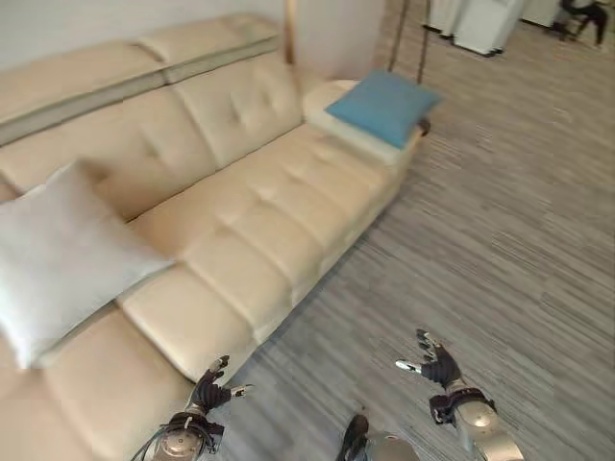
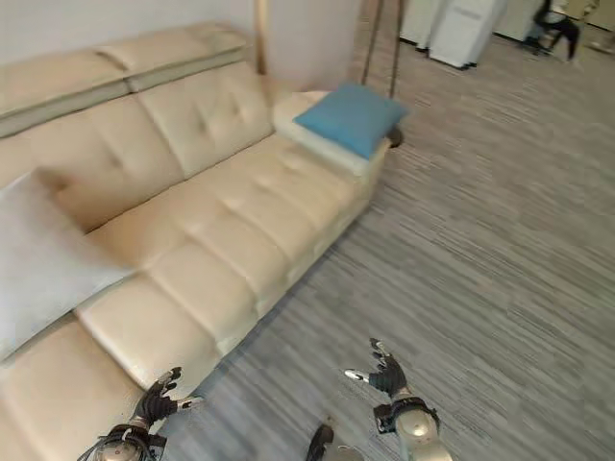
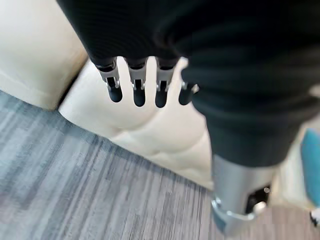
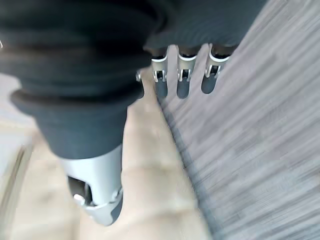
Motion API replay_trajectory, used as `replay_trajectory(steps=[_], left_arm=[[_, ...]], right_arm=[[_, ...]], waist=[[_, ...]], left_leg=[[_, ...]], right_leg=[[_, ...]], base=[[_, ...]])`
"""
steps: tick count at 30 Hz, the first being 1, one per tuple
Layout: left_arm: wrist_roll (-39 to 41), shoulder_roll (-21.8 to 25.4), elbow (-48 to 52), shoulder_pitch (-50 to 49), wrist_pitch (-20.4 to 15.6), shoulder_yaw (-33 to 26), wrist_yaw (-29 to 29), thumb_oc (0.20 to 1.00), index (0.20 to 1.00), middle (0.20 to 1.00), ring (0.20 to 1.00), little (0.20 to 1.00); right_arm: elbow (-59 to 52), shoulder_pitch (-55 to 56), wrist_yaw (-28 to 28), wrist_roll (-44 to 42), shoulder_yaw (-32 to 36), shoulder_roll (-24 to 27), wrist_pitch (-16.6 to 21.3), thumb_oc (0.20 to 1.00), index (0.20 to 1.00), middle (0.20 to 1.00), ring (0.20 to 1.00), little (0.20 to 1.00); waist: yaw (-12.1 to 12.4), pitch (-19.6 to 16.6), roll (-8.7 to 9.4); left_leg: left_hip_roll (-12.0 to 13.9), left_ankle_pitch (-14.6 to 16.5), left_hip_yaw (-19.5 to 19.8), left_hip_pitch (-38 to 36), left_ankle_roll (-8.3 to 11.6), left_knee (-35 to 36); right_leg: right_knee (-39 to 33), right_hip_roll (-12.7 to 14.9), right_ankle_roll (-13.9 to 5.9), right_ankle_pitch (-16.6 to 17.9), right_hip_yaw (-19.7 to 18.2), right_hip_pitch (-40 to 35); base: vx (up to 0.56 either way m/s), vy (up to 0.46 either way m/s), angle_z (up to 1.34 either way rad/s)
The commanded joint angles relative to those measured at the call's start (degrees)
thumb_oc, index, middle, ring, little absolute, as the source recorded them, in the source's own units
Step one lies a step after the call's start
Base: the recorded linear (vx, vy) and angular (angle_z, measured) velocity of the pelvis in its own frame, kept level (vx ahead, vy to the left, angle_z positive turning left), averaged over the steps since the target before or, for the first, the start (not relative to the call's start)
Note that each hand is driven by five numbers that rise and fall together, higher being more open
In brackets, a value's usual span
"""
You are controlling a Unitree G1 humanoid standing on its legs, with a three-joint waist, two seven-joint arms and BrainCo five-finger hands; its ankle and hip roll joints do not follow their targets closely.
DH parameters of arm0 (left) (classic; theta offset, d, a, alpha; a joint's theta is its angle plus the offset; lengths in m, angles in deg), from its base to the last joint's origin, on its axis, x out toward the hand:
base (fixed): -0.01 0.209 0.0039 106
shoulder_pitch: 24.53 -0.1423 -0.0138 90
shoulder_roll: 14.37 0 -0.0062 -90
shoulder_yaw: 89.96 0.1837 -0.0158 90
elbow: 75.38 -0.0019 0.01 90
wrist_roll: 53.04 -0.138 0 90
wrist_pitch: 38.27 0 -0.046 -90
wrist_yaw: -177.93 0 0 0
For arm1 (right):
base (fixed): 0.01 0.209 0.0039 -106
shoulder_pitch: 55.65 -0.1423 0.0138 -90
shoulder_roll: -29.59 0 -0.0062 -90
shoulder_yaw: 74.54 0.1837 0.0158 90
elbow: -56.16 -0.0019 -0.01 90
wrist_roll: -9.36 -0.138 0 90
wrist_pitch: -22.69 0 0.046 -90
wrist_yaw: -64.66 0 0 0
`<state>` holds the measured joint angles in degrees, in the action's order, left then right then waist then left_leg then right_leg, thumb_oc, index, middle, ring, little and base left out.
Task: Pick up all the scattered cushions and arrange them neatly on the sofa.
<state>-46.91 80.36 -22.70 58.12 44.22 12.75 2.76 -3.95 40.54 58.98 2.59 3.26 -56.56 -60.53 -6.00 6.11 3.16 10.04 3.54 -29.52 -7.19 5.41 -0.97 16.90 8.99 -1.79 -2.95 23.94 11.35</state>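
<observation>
While both hands hang empty, fingers relaxed, left hand (image 1: 209,389) at sofa (image 1: 279,206) front, right hand (image 1: 437,365) over floor: blue cushion (image 1: 384,104) overhangs sofa's far arm, could slide; white cushion (image 1: 58,254) leans on backrest.

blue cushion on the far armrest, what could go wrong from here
1. The blue cushion lies tilted on the sofa's armrest, one corner past the edge, so a nudge might tip it to the floor.
2. Both the left hand and right hand are open, empty and far from it, so reaching means walking alongside the sofa front.
</observation>
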Motion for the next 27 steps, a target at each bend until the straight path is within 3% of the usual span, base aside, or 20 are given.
replay_trajectory(steps=[1, 2, 3, 4, 5, 7, 8, 9, 10, 12, 18, 20, 21, 27], left_arm=[[0.3, 0.1, 2.4, 3.4, -2.3, 0.6, -0.9, 1.000, 1.000, 1.000, 1.000, 1.000], [0.9, -0.9, 1.8, 3.8, -2.2, 1.4, -0.7, 1.000, 1.000, 1.000, 1.000, 1.000], [1.3, -1.4, 1.5, 4.0, -2.2, 2.0, -0.4, 1.000, 1.000, 1.000, 1.000, 1.000], [1.3, -1.4, 1.5, 4.1, -2.2, 2.0, -0.4, 1.000, 1.000, 1.000, 1.000, 1.000], [1.3, -1.8, 1.5, 4.0, -2.3, 2.7, -0.2, 1.000, 1.000, 1.000, 1.000, 1.000], [0.8, -1.9, 1.5, 3.1, -2.2, 3.5, -0.3, 1.000, 1.000, 1.000, 1.000, 1.000], [0.8, -1.9, 1.5, 3.1, -2.2, 3.5, -0.3, 1.000, 1.000, 1.000, 1.000, 1.000], [0.3, -1.9, 1.5, 2.7, -1.9, 3.7, -0.4, 1.000, 1.000, 1.000, 1.000, 1.000], [0.3, -1.9, 1.5, 2.7, -1.9, 3.7, -0.4, 1.000, 1.000, 1.000, 1.000, 1.000], [0.3, -2.1, 1.8, 2.4, -1.6, 3.6, -0.2, 1.000, 1.000, 1.000, 1.000, 1.000], [0.9, -2.1, 1.8, 1.6, -1.4, 2.1, 0.0, 1.000, 1.000, 1.000, 1.000, 1.000], [1.1, -2.0, 1.5, 1.0, -1.4, 1.7, -0.1, 1.000, 1.000, 1.000, 1.000, 1.000], [1.2, -1.9, 0.9, 1.0, -1.4, 1.6, -0.1, 1.000, 1.000, 1.000, 1.000, 1.000], [1.3, -1.0, 1.4, 2.3, -1.7, 1.7, 0.0, 1.000, 1.000, 1.000, 1.000, 1.000]], right_arm=[[-1.9, -1.3, -0.5, -0.7, 2.9, 1.7, 2.1, 1.000, 1.000, 1.000, 1.000, 1.000], [-1.9, -1.3, -0.8, -1.2, 3.2, 2.9, 2.0, 1.000, 1.000, 1.000, 1.000, 1.000], [-1.8, -1.5, -1.0, -1.3, 2.9, 3.3, 1.8, 1.000, 1.000, 1.000, 1.000, 1.000], [-1.8, -1.5, -1.0, -1.3, 2.9, 3.4, 1.9, 1.000, 1.000, 1.000, 1.000, 1.000], [-2.5, -1.9, -1.0, -1.4, 2.4, 3.8, 1.7, 1.000, 1.000, 1.000, 1.000, 1.000], [-2.6, -1.7, -1.0, -1.2, 2.0, 4.1, 1.7, 1.000, 1.000, 1.000, 1.000, 1.000], [-2.6, -1.7, -1.0, -1.2, 2.0, 4.1, 1.7, 1.000, 1.000, 1.000, 1.000, 1.000], [-2.0, -1.8, -1.2, -1.1, 1.8, 4.2, 1.8, 1.000, 1.000, 1.000, 1.000, 1.000], [-2.0, -1.8, -1.2, -1.1, 1.8, 4.2, 1.8, 1.000, 1.000, 1.000, 1.000, 1.000], [-1.2, -2.1, -1.6, -1.0, 1.2, 4.1, 2.0, 1.000, 1.000, 1.000, 1.000, 1.000], [-0.3, -2.5, -1.4, -0.9, 1.2, 4.0, 1.6, 1.000, 1.000, 1.000, 1.000, 1.000], [-0.4, -2.5, -1.1, -0.4, 1.2, 3.7, 1.4, 1.000, 1.000, 1.000, 1.000, 1.000], [-0.5, -3.0, -0.8, -0.2, 1.2, 3.3, 1.3, 1.000, 1.000, 1.000, 1.000, 1.000], [-2.1, -5.2, 0.1, -0.3, -0.6, 1.9, 2.0, 1.000, 1.000, 1.000, 1.000, 1.000]], waist=[[-0.6, 1.7, 0.26], [-0.3, 2.5, 0.16], [0.3, 3.2, 0.18], [0.2, 3.2, 0.10], [1.6, 3.8, 0.90], [2.9, 4.0, 0.98], [2.9, 4.0, 1.01], [3.9, 4.1, 0.25], [3.8, 3.9, 0.28], [5.3, 4.4, -0.86], [7.1, 4.3, -1.45], [7.5, 3.5, -1.42], [7.7, 2.7, -1.22], [7.9, 3.3, -1.11]], left_leg=[[0.0, 2.7, 3.1, 5.5, -1.73, -12.2], [2.2, 0.8, 6.4, 8.2, -0.66, -20.5], [1.6, 0.1, 9.4, 10.2, -0.64, -22.8], [1.7, 0.2, 9.6, 10.3, -0.58, -23.1], [-3.3, 0.5, 14.9, 14.7, -2.37, -21.8], [-6.3, 1.3, 19.1, 18.2, -3.34, -16.5], [-6.4, 1.3, 19.1, 18.2, -3.35, -16.4], [-7.5, -2.1, 22.1, 20.2, -3.05, -11.8], [-7.6, -2.4, 22.2, 20.3, -3.06, -11.4], [-8.9, -6.8, 26.6, 22.7, -2.18, -5.3], [-8.5, -9.6, 27.3, 24.8, -2.17, -1.9], [-8.6, -9.6, 26.7, 24.3, -2.79, -3.2], [-9.0, -8.5, 25.5, 23.5, -3.76, -4.2], [-10.0, -3.7, 22.1, 19.4, -6.43, -6.1]], right_leg=[[-10.3, -1.8, -4.87, 0.7, -7.8, -4.8], [-12.0, -4.0, -3.03, -0.1, -9.6, -6.8], [-13.0, -4.8, -2.27, -0.6, -10.6, -8.0], [-13.1, -4.8, -2.21, -0.6, -10.5, -8.0], [-14.2, -4.8, -1.77, 0.2, -12.3, -8.6], [-14.6, -5.5, -2.16, -0.9, -14.9, -10.3], [-14.6, -5.5, -2.17, -0.9, -14.9, -10.3], [-14.7, -6.8, -2.04, -2.1, -16.1, -11.8], [-14.7, -6.8, -2.03, -2.0, -16.1, -11.6], [-14.3, -9.0, -1.95, -3.7, -18.3, -13.5], [-13.3, -10.2, -2.05, -7.1, -23.2, -17.5], [-12.0, -9.1, -2.69, -7.9, -23.8, -18.5], [-8.9, -7.0, -4.13, -7.4, -23.7, -18.0], [3.6, -3.7, -7.05, -2.2, -23.4, -10.0]], base=[[0.21, -0.406, -0.29], [0.20, -0.369, -0.55], [0.15, -0.267, -0.94], [0.06, -0.140, -0.72], [0.08, -0.087, -0.69], [0.23, -0.089, -0.36], [0.34, -0.050, -0.73], [0.18, -0.014, -1.01], [0.28, -0.023, -0.81], [0.27, 0.003, -0.46], [0.35, 0.091, -0.57], [0.45, 0.212, -0.76], [0.23, 0.126, -0.75], [0.22, 0.101, -0.61]])
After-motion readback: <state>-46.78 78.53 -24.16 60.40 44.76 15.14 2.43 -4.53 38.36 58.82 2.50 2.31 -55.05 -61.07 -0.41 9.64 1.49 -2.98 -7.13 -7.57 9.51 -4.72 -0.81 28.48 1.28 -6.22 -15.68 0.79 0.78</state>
